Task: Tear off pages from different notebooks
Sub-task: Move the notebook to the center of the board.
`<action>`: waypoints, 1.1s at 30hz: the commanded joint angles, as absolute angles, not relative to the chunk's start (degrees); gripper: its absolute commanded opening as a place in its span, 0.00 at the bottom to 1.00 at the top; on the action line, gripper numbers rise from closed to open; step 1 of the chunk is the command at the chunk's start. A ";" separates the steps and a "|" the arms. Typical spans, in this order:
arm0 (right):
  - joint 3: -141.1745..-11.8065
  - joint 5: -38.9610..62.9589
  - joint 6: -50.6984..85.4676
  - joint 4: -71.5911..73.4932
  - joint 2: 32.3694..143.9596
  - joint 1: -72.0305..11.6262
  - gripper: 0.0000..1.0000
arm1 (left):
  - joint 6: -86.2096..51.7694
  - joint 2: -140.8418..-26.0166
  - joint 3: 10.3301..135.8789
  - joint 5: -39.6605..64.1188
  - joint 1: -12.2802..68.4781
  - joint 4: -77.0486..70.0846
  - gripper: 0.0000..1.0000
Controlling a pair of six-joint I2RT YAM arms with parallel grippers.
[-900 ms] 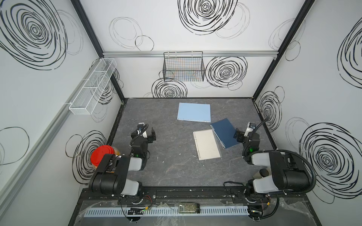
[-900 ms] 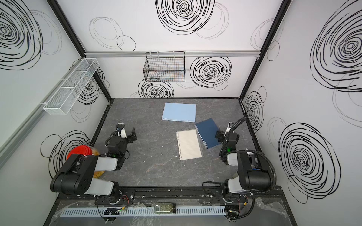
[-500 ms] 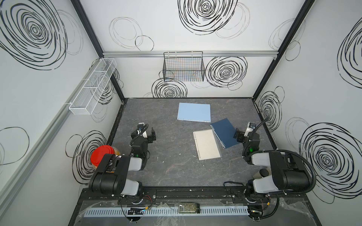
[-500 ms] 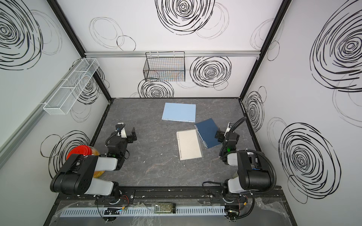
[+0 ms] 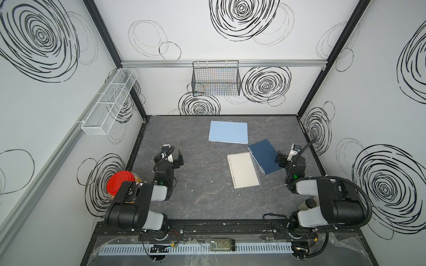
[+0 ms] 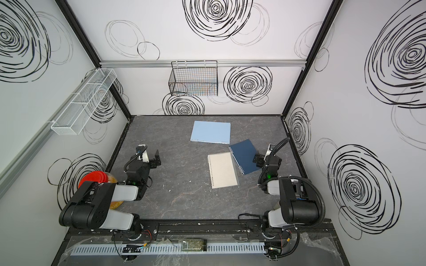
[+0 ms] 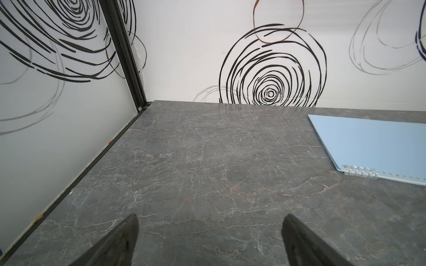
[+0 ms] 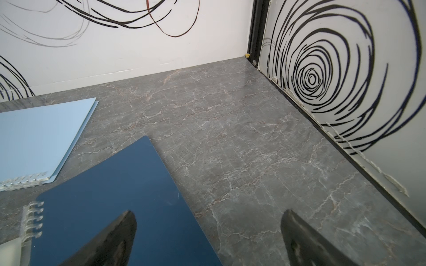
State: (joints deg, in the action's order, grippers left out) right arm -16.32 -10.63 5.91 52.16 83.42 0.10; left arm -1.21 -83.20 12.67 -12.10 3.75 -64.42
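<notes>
**Three wire-bound notebooks closed on the grey worktop [image 5: 196, 202], both grippers spread and empty.**

We see the blue notebook [image 5: 228, 131] lying flat near the back edge, its pale cover plain and its wire binding along the near side. The navy notebook [image 5: 265, 156] lies tilted toward the right edge, glossy and dark, with its binding on its left side. There it meets the clear notebook [image 5: 244, 170], whose cream lined paper shows through the cover and whose binding also runs down its left side. The right gripper [image 8: 209, 213] hangs with jaws wide apart, one finger over the navy cover and one over bare worktop. The left gripper [image 7: 211, 217], jaws likewise apart, hangs over bare worktop near the left edge, well apart from every notebook.
</notes>
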 commanded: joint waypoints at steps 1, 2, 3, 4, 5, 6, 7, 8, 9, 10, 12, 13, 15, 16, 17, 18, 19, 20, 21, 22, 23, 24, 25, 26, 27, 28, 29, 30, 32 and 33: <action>-17.65 -11.42 5.21 54.22 83.94 -0.22 1.00 | -0.37 -83.72 13.82 -12.77 3.96 -67.85 0.99; -17.71 -11.41 5.19 54.22 83.98 -0.26 1.00 | -0.35 -83.76 13.89 -12.70 3.96 -67.76 0.99; -17.67 -11.43 5.19 54.17 84.00 -0.23 1.00 | -0.43 -83.76 13.89 -12.62 3.89 -67.70 0.99; -17.67 -11.41 5.19 54.14 84.02 -0.19 1.00 | -0.52 -83.76 13.97 -12.55 3.85 -67.59 0.99; -17.67 -11.41 5.19 54.18 83.96 -0.25 1.00 | -0.54 -83.68 13.91 -12.50 3.87 -67.67 0.99; -17.65 -11.43 5.19 54.23 83.92 -0.19 1.00 | -0.41 -83.59 13.81 -12.59 3.87 -67.74 0.99; -17.45 -11.50 5.19 54.40 83.72 -0.19 1.00 | -0.38 -83.58 13.72 -12.67 3.95 -67.97 0.99; -17.32 -14.10 6.20 54.62 83.41 -0.39 1.00 | -0.40 -83.54 13.63 -12.96 4.02 -68.07 0.99; -17.20 -14.36 7.02 53.57 82.33 0.07 1.00 | -0.64 -83.10 14.02 -14.92 4.44 -67.59 0.99; -16.01 -13.98 7.04 55.01 81.70 0.17 1.00 | -0.78 -81.59 15.31 -17.62 5.17 -64.00 0.99; -14.93 -13.57 6.34 56.11 80.83 -0.24 1.00 | -0.48 -77.89 19.27 -21.38 6.50 -53.45 0.99; -15.08 -13.88 5.67 56.07 80.77 -0.89 1.00 | -0.14 -76.09 21.52 -22.73 7.06 -49.03 0.99; -16.06 -14.62 4.79 54.75 81.01 -1.86 1.00 | 0.71 -72.70 24.33 -24.71 8.94 -43.72 0.99; -15.92 -14.49 4.67 55.22 81.08 -1.80 1.00 | 0.93 -70.63 25.97 -25.38 10.31 -41.22 0.99; -15.99 -14.34 4.74 54.84 80.95 -1.81 1.00 | 1.15 -68.72 27.75 -25.48 11.76 -39.04 0.99; -16.05 -14.28 4.62 54.89 81.04 -1.87 1.00 | 1.10 -67.30 29.19 -26.48 13.32 -37.25 0.99; -16.35 -13.91 4.44 54.77 81.14 -1.82 0.98 | 0.68 -65.94 31.06 -28.29 15.24 -34.99 0.99; -16.71 -12.92 0.88 56.00 80.54 -2.08 0.92 | 0.19 -64.90 33.17 -29.24 17.11 -32.40 0.99; -17.41 -14.91 0.60 55.24 78.84 -2.77 0.89 | -0.30 -64.30 34.80 -29.28 18.50 -30.16 0.99; -19.12 -16.52 3.49 47.10 75.87 -2.54 0.91 | -0.87 -63.72 36.35 -29.28 20.14 -27.17 0.99; -20.37 -14.53 5.46 41.11 73.25 -1.55 0.92 | -1.38 -63.26 37.70 -29.96 22.23 -25.68 0.99; -21.09 -12.71 6.38 37.82 71.04 -1.19 0.92 | -1.72 -62.74 38.49 -30.83 24.26 -24.73 0.99; -21.80 -10.76 7.77 34.95 68.23 -1.29 0.92 | -1.55 -62.07 39.06 -31.36 26.66 -24.19 0.99; -22.33 -7.18 8.76 33.15 65.57 -1.47 0.95 | -1.33 -61.48 39.24 -31.54 28.86 -24.33 0.99; -22.92 -3.65 7.63 32.21 63.72 -1.60 0.96 | -1.48 -60.98 39.25 -31.89 30.63 -24.51 0.99; -24.11 -1.55 6.41 30.54 61.92 -2.52 0.96 | -2.70 -60.59 39.52 -31.77 31.95 -23.97 0.99; -26.48 -1.66 6.53 25.87 60.07 -3.81 0.96 | -4.37 -60.41 40.08 -30.74 32.78 -22.76 0.99; -28.50 -2.83 7.29 21.27 59.01 -4.72 0.97 | -6.52 -60.53 40.68 -29.88 33.18 -21.54 0.99; -34.33 -2.16 9.01 9.97 57.14 -7.30 0.99 | -10.87 -61.23 42.58 -29.18 33.90 -17.72 0.99; -36.50 -1.59 9.51 6.03 56.71 -8.31 1.00 | -12.28 -61.62 43.42 -29.23 34.29 -16.10 0.99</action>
